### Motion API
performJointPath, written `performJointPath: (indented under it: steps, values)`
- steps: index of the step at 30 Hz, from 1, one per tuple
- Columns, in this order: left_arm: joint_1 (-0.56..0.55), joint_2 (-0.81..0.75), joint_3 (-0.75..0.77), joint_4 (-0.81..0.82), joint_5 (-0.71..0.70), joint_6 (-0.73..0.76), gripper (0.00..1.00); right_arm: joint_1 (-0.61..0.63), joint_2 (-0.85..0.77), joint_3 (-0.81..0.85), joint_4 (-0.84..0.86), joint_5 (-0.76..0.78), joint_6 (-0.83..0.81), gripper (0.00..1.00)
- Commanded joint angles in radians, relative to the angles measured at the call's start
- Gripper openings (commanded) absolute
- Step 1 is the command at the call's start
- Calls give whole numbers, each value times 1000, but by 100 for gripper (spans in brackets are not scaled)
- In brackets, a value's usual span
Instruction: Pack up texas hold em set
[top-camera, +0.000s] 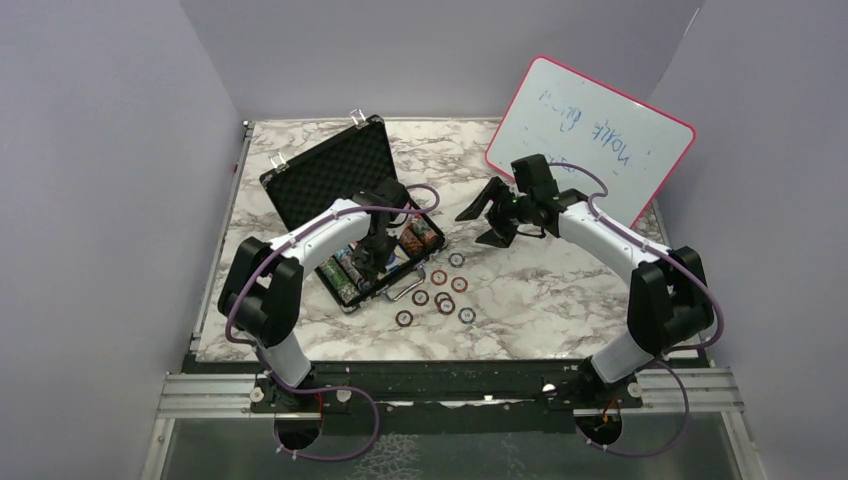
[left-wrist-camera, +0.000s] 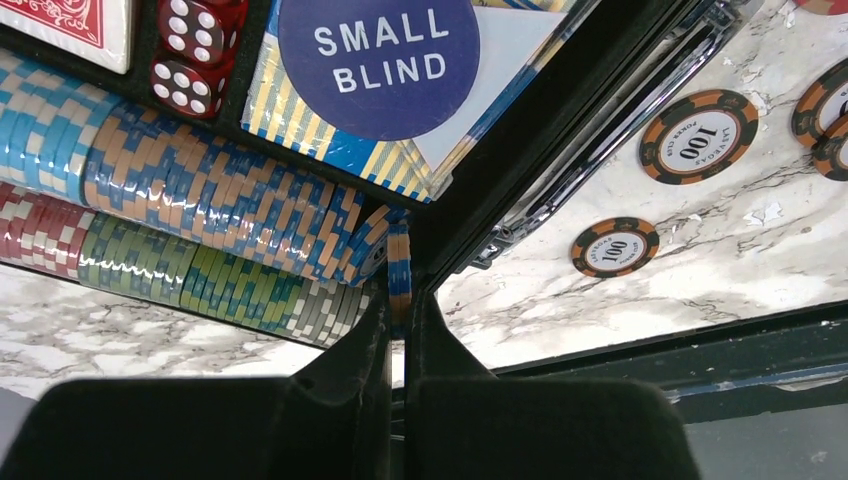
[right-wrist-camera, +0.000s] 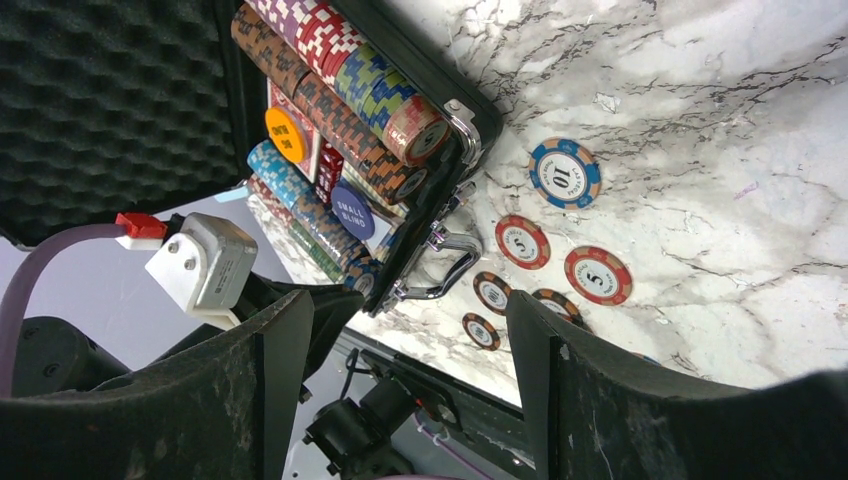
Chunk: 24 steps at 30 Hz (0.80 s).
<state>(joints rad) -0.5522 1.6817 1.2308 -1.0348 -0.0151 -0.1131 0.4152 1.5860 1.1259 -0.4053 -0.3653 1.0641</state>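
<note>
At centre-left, chip rows (left-wrist-camera: 200, 190) and dice (left-wrist-camera: 190, 50) were held in the open briefcase (top-camera: 330, 175), the left tool (left-wrist-camera: 398, 315) clamped on one chip (left-wrist-camera: 399, 262); the right tool (right-wrist-camera: 410, 320) was spread apart near loose chips (top-camera: 421, 298).

Pale lavender walls (top-camera: 100, 150) box in three sides, evenly lit. Marble-patterned tabletop (top-camera: 560, 290) (grey veining throughout), pink-framed whiteboard (top-camera: 590, 135) propped tilted at the far right, metal rail (top-camera: 200, 395) along the near edge.

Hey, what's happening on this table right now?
The left gripper is pinching a blue-and-orange striped poker chip edge-on at the end of a chip row inside the open black foam-lined briefcase. The right gripper hangs open above the marble table, holding nothing. Several loose striped chips lie on the marble beside the case.
</note>
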Motion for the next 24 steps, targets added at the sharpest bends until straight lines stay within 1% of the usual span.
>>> performJointPath:
  steps: [1,6,11,15,16,17,20,21,24]
  values:
    - [-2,36,42,-47,-8,-17,7,-3,15,36,-12,-27,-15,73]
    - [-2,41,40,-48,-42,-31,15,-5,22,47,-19,-29,-20,73]
    - [-2,42,40,-51,-63,-39,21,-6,23,49,-23,-29,-27,73]
    - [-2,37,39,-53,-73,-45,22,-7,19,42,-24,-30,-29,73]
    - [-2,35,39,-53,-75,-45,22,-8,17,39,-23,-30,-29,73]
    - [-1,35,39,-51,-77,-45,19,-7,15,37,-22,-31,-28,73]
    - [-2,36,41,-54,-98,-49,1,-7,11,33,-23,-31,-29,73]
    - [-2,37,41,-53,-105,-50,0,-7,10,32,-22,-31,-28,73]
    - [-2,36,42,-54,-123,-56,0,-8,4,30,-22,-29,-29,73]
